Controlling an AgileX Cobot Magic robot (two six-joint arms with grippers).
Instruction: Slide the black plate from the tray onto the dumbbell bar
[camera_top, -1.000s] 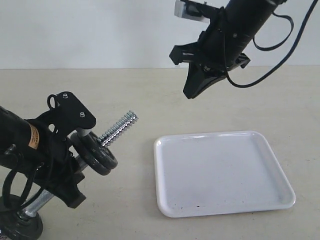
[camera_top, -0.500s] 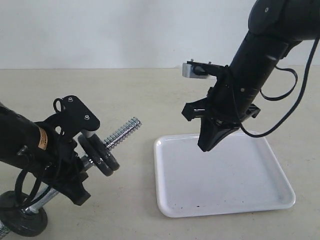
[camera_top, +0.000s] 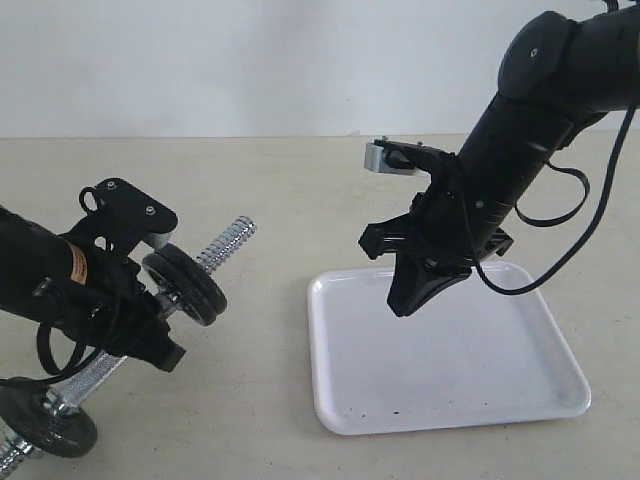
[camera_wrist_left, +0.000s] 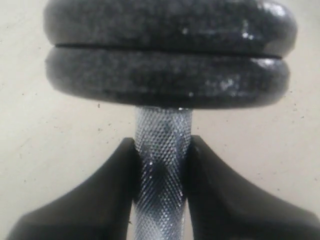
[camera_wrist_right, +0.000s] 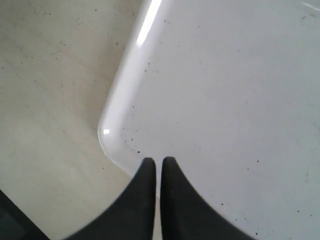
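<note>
My left gripper (camera_top: 152, 300) (camera_wrist_left: 163, 141) is shut on the knurled middle of the dumbbell bar (camera_top: 225, 245) (camera_wrist_left: 163, 125) and holds it tilted, threaded end up. Two black plates (camera_top: 186, 286) (camera_wrist_left: 167, 50) sit side by side on the bar just beyond the fingers. Another black disc (camera_top: 48, 432) is on the bar's low end. The white tray (camera_top: 470, 350) (camera_wrist_right: 225, 100) holds no plate. My right gripper (camera_top: 398, 303) (camera_wrist_right: 158, 160) is shut on nothing and hangs over the tray's left part near a corner.
The beige table (camera_top: 250, 180) runs back to a white wall. The right arm's cable (camera_top: 560, 255) loops above the tray's far right side. Small dark specks lie near the tray's front rim (camera_top: 395, 412).
The right gripper came down from high above to just over the tray. The left arm turned the bar slightly; both plates stayed on it.
</note>
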